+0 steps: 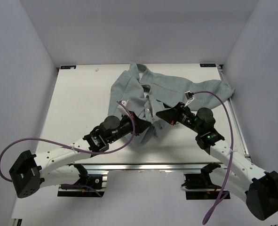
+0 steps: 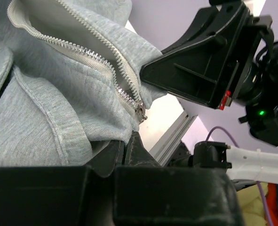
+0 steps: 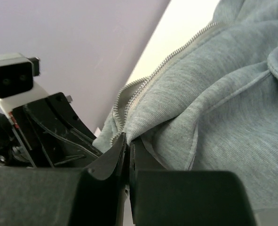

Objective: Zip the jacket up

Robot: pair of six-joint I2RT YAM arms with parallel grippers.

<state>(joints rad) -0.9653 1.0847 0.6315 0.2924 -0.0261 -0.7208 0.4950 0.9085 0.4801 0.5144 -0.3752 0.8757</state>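
On the left, the left arm point(image 1: 59, 157) is reaching from its base at the near edge up and rightward over the white table point(image 1: 82, 99), with a purple cable point(image 1: 21, 141) looping beside it. The left gripper point(image 1: 146, 125) is sitting at the near hem of the jacket point(image 1: 171, 87). Its jaws are pressing together on a fold of grey-green fleece — in the left wrist view the cloth is running down between the dark fingertips point(image 2: 141, 150).

The jacket is lying rumpled from the middle of the table toward its far right side, with one sleeve trailing off to the right. Along one front edge the silver zipper point(image 2: 94, 59) is running diagonally down over the pale lining. A small metal piece point(image 2: 140, 113) is hanging at its lower end, just above the left fingertips.

Further right, the right gripper point(image 1: 163, 115) is facing the left one, and the two tips are sitting close together over the hem. Its jaws are also clamping shut on the jacket — in the right wrist view a row of zipper teeth is curving down and vanishing between the closed tips. Behind it, the right arm point(image 1: 233, 157) is stretching back to its base at the near right corner.
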